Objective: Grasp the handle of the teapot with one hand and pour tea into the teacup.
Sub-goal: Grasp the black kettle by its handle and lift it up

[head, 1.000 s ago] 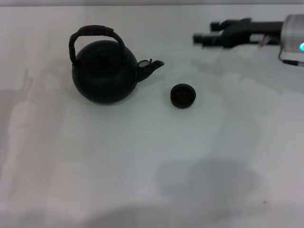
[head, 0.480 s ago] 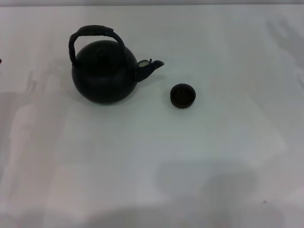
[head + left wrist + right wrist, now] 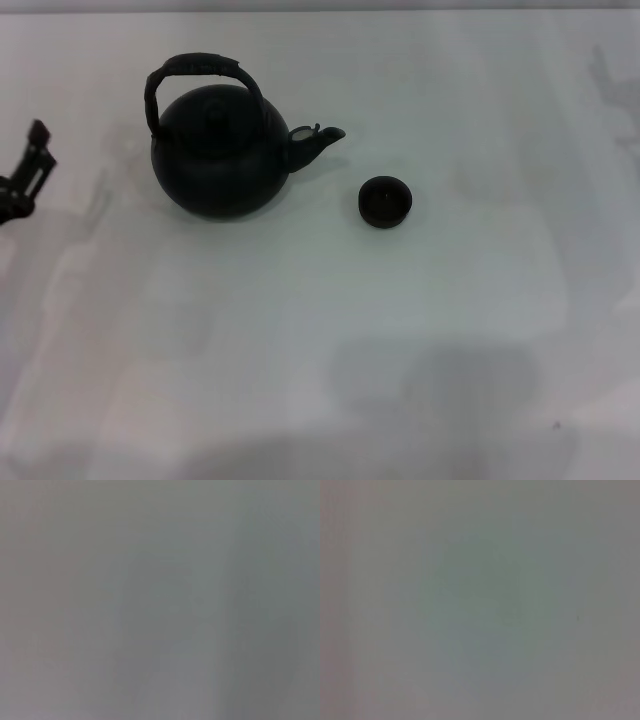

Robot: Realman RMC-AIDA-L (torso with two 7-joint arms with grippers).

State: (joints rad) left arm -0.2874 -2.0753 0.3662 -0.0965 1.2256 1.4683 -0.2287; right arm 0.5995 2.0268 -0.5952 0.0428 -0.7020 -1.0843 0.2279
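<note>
The teapot [image 3: 220, 150] is a large round matte black pot standing upright on the white table, left of centre in the head view, its short spout [image 3: 318, 138] pointing right. Its arched handle [image 3: 195, 68] rises over the lid. The teacup [image 3: 385, 201], a tiny black handleless cup, sits just right of the spout and a little nearer to me, apart from the pot. My left gripper [image 3: 25, 175] shows only partly at the left edge, well left of the teapot. My right gripper is out of view. Both wrist views show only blank grey surface.
The white table [image 3: 320, 340] stretches around the pot and cup. Soft shadows lie on its near part.
The right arm, at the upper right one second ago, has left the head view. The left gripper has come in at the left edge. Teapot and teacup have not moved.
</note>
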